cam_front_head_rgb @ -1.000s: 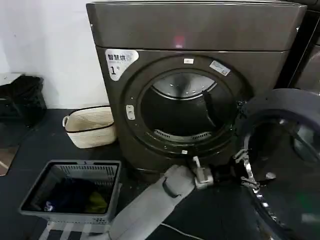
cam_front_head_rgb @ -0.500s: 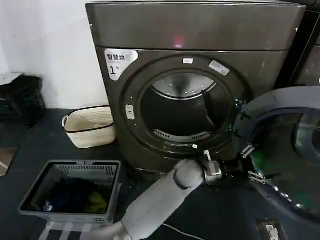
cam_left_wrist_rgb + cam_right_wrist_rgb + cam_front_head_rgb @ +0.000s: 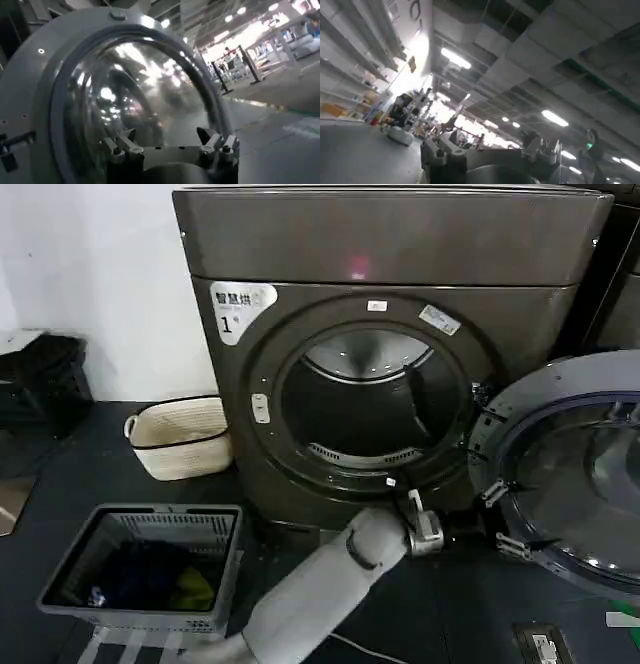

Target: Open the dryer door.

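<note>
Chrome-rimmed dryer door wider than before

The dryer door has swung wider over the last second: earlier its grey inner face tilted steeply at the right edge and ran off the bottom, now it faces more squarely, its rim higher and farther right. The left end effector has moved right with it, from below the drum opening toward the door's near-left rim.
</note>
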Controlling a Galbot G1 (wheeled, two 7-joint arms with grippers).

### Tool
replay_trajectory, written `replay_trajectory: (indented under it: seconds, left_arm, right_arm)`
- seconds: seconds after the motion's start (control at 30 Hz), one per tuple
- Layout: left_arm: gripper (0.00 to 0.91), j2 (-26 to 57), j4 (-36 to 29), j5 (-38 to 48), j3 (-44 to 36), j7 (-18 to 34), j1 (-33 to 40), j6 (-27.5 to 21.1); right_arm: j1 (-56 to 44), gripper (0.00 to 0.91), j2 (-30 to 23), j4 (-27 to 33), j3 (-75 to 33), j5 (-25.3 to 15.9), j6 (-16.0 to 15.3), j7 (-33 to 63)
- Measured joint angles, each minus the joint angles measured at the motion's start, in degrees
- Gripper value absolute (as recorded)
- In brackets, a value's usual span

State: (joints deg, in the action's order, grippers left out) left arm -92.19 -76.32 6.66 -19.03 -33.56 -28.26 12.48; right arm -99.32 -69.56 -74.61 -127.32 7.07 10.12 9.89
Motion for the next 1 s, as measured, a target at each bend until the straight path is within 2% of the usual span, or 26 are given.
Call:
replay_trajectory:
  seconds: [0.27, 0.63, 1.0]
  left_arm:
    - [0.907, 1.6, -8.8, 0.8, 2.5, 0.0, -5.3, -0.6]
    - [0.907, 17.7, -23.7, 2.2, 7.2, -0.1, -13.3, -1.1]
    - [0.907, 36.4, -34.7, -1.6, 20.4, -1.6, -23.8, 3.2]
  right_arm:
    - [0.5, 0.907, 0.1, -1.1, 1.0, 2.1, 0.8, -1.7]
    - [1.1, 0.907, 2.0, 1.1, 3.1, 3.3, 3.3, -3.4]
    - [2.9, 0.907, 3.9, 2.6, 7.3, 3.5, 3.2, -4.2]
